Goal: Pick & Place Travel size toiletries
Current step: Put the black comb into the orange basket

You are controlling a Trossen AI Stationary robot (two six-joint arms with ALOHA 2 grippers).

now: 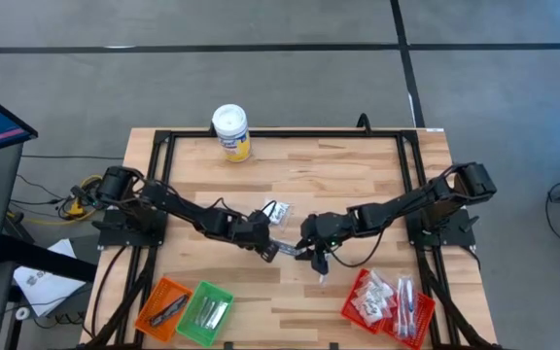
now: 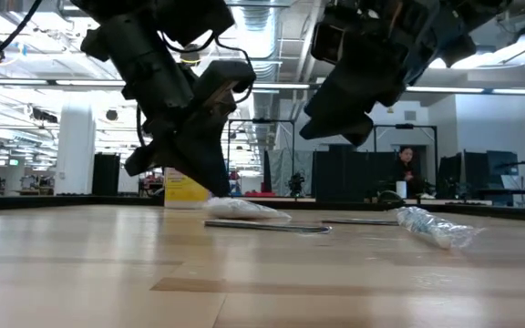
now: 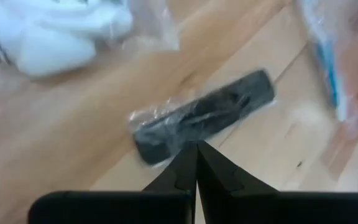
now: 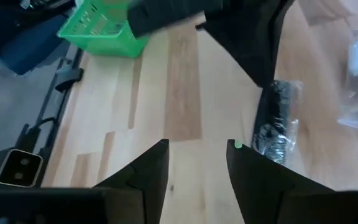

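A dark narrow stick in a clear wrapper lies flat on the wooden table near its middle, between my two grippers. My left gripper is shut, with its tips near the stick. My right gripper stands open and empty just to the stick's right, above the table; the stick lies beside one of its fingers. A small heap of white sachets rests on the table a little beyond the grippers. A clear-wrapped toiletry lies nearer the front edge. My left gripper hovers above the table with its shut fingertips just short of one long edge of the wrapper, about the middle of its length. The fingers slant down toward it from the table's left. The stick lies flat on the table.
A yellow canister with a white lid stands at the far edge. An orange basket and a green basket sit at the front left, red baskets holding toiletries at the front right. A person stands in the room behind.
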